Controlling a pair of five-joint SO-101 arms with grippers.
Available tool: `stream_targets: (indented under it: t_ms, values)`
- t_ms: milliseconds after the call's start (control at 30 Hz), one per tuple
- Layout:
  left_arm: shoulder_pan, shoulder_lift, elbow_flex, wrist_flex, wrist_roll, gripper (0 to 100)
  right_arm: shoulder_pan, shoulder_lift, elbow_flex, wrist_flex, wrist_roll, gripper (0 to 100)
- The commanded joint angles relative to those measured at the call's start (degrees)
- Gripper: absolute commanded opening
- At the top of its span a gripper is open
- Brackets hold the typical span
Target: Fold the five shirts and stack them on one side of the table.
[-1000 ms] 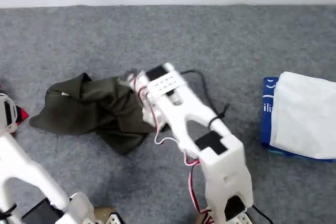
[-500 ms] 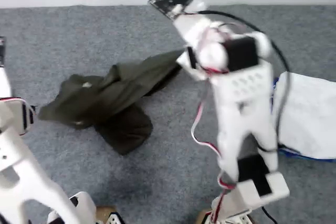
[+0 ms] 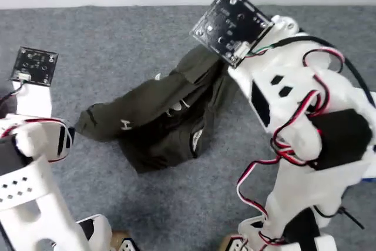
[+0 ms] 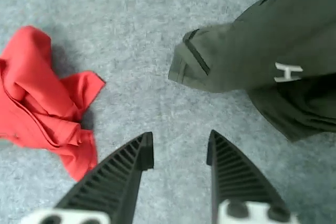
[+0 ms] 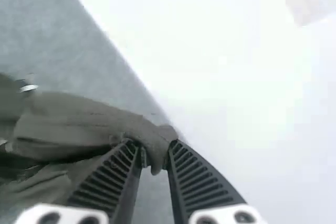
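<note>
While both arms hang over the grey table (image 3: pixel 117 33), I'm calling it like this:
right gripper (image 5: pixel 155 155): pinched narrow on a fold of the olive shirt (image 3: pixel 158 119), with that fold held up off the surface.
olive shirt: centre of the high frame, one end raised toward upper centre under the right arm, the rest bunched on the table.
left gripper (image 4: pixel 179 142): part open, nothing between its fingers, above bare table near the shirt's sleeve end.
red shirt (image 4: pixel 44 98): crumpled on the table, apart from the olive one.
</note>
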Motion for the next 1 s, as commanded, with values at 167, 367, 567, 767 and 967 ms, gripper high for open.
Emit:
stream_targets:
  t_ms: [167, 367, 567, 767, 967]
  values:
    - [0.3, -1.8, -0.6, 1.1, 5.5, 18, 1.6, 1.5, -2.3, -24.9, 0.4, 1.0]
    - [0.3, -4.3, -0.5, 1.0, 7.6, 18, 0.5, 2.9, -2.3, -39.7, 5.1, 1.0]
    - [0.8, -11.3, 0.0, 1.0, 7.6, 18, -4.6, 2.8, -2.2, -40.1, 13.5, 1.0]
    - [2.9, -9.1, 1.3, -0.4, 7.4, 18, -4.7, 3.5, -0.8, -24.8, 13.4, 1.0]
    - [15.7, -0.8, 4.2, -3.3, 5.8, 18, -0.7, 3.6, 4.6, -18.2, 13.3, 1.0]
